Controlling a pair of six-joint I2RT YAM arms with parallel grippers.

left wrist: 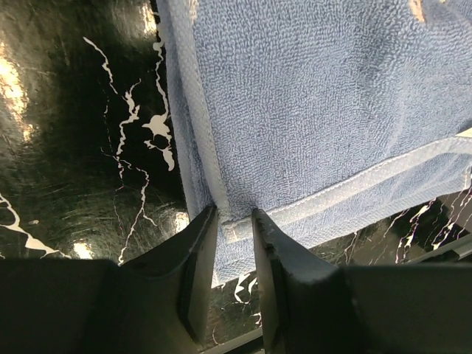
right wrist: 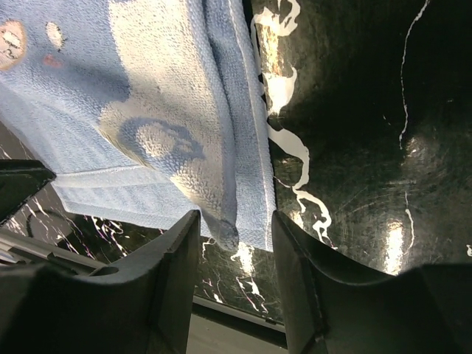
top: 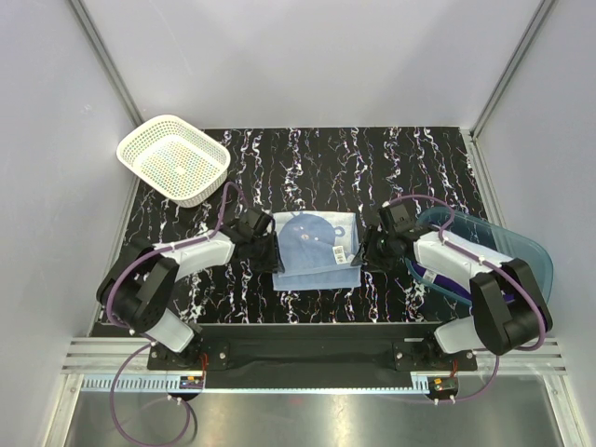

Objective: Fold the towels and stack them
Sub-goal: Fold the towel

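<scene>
Light blue towel (top: 315, 253) lying part-folded, near-right of basket (top: 173, 158). Left gripper (left wrist: 234, 215) straddling its corner hem, jaws narrow, pinch unclear. Right gripper (right wrist: 234, 217) partly open around opposite corner. Folding seemingly underway; stacking not yet begun.

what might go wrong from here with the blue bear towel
The right tool stands open about only a corner tip of the light blue bear-print cloth towel; closing may catch one layer and undo the fold. The left tool straddles just the hem, which may slip.
</scene>
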